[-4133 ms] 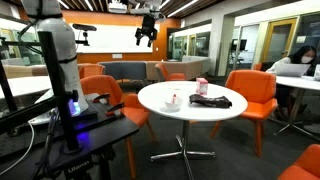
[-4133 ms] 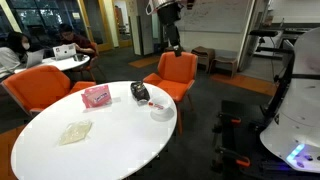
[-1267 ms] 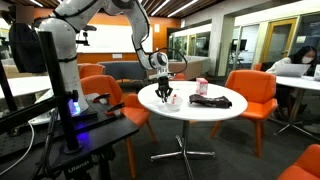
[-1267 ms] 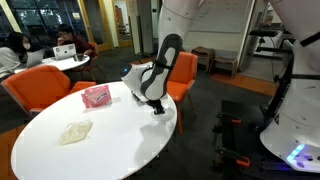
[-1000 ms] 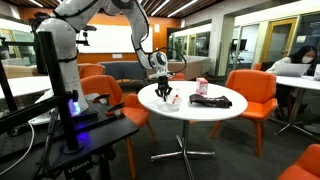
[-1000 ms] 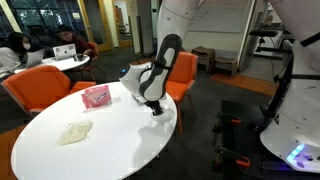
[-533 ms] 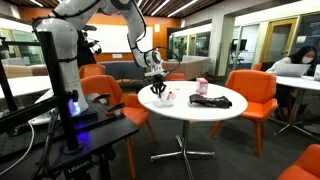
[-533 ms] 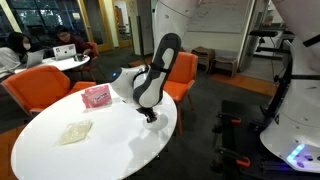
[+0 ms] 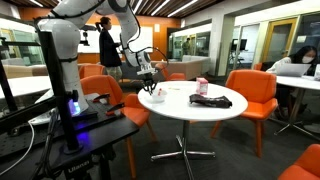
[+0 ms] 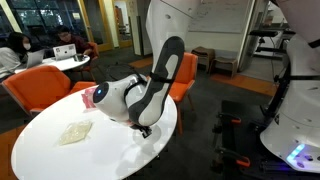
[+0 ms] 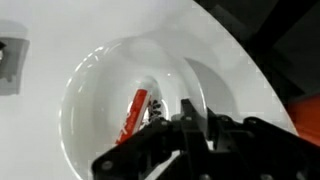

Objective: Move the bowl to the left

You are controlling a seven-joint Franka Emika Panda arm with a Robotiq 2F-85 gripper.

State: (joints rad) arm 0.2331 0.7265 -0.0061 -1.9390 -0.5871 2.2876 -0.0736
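Observation:
The bowl (image 11: 100, 85), small, white and round, fills the wrist view, with a red-and-white scrap (image 11: 134, 114) lying inside it. My gripper (image 11: 203, 120) is shut on the bowl's near rim, one finger inside the wall and one outside. In an exterior view the gripper (image 9: 149, 89) holds the bowl (image 9: 157, 96) at the left edge of the round white table (image 9: 190, 112). From the opposite side, the gripper (image 10: 143, 129) sits low at the table's rim (image 10: 165, 140), and the arm hides the bowl.
A pink-and-white box (image 9: 203, 86) and a flat black bundle (image 9: 213, 100) lie further right on the table. A crumpled pale scrap (image 10: 73, 132) lies on the tabletop. Orange chairs (image 9: 252, 95) ring the table. A person in black (image 9: 107, 45) stands behind.
Over the last second the arm has slid the bowl left across the table to its edge, gripper shut on the rim throughout. A person has walked into the background.

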